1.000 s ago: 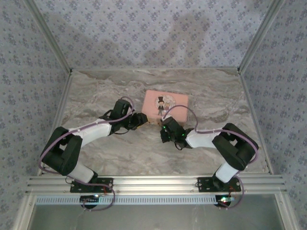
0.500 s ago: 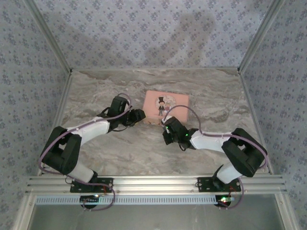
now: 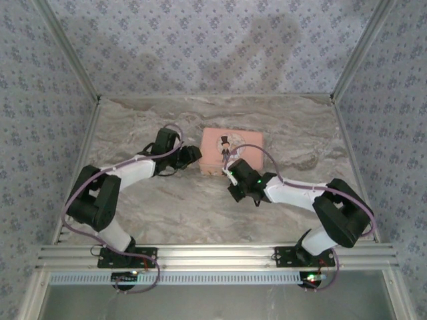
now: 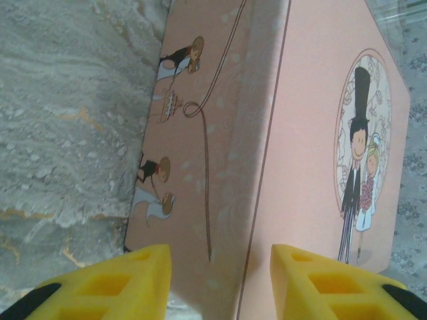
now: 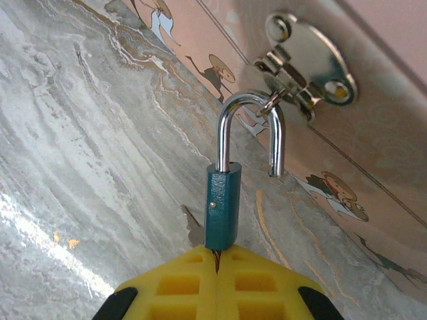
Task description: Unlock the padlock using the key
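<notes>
A teal padlock (image 5: 222, 207) hangs by its steel shackle (image 5: 250, 127) from the ring of the hasp (image 5: 308, 67) on a pink box (image 5: 373, 133). One shackle leg stands free of the body, so the padlock is open. My right gripper (image 5: 217, 257) is shut on the key (image 5: 216, 259), which sits in the bottom of the padlock. In the top view this gripper (image 3: 232, 179) is at the box's front edge. My left gripper (image 4: 220, 257) is open, its yellow fingers astride the left end of the box (image 4: 300, 133) without touching it.
A second key (image 5: 194, 230) pokes out behind the padlock, low over the marble table (image 5: 80, 133). The pink box (image 3: 243, 141) lies mid-table between both arms. Patterned walls enclose the table on three sides, with open marble at left and right.
The left gripper has moved up toward the box's left end. The right arm has swung its elbow right, with the gripper still at the box front.
</notes>
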`<state>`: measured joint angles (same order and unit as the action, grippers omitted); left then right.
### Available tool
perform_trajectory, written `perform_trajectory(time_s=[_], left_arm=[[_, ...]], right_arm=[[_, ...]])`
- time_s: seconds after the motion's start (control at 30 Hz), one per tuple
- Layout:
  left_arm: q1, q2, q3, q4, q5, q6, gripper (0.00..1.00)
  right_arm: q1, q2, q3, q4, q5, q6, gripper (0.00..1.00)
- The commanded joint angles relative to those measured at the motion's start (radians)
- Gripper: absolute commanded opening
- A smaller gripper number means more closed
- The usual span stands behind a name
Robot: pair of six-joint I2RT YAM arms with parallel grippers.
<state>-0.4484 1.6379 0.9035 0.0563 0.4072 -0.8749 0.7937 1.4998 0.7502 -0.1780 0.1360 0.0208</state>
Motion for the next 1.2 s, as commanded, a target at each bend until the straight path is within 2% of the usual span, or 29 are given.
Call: perform_trajectory(time_s=[0.0, 0.4, 0.47, 0.83, 1.17], left_arm=[[0.004, 0.025, 0.041, 0.013, 0.017, 0.025, 0.43], [-0.010, 0.069, 0.052, 0.030, 0.040, 0.014, 0.43], [-0.011, 0.073, 0.054, 0.030, 0.043, 0.014, 0.43], [-0.026, 0.086, 0.065, 0.022, 0.047, 0.017, 0.43], [-0.044, 0.109, 0.061, 0.049, 0.060, 0.003, 0.42]], right_arm=[[0.011, 0.012, 0.067, -0.072, 0.013, -0.058, 0.00], [0.045, 0.046, 0.095, -0.058, 0.051, -0.168, 0.00], [0.058, 0.052, 0.097, -0.050, 0.087, -0.190, 0.00], [0.083, -0.017, 0.067, 0.063, 0.133, -0.333, 0.00], [0.065, -0.013, 0.080, 0.117, 0.083, -0.390, 0.00]])
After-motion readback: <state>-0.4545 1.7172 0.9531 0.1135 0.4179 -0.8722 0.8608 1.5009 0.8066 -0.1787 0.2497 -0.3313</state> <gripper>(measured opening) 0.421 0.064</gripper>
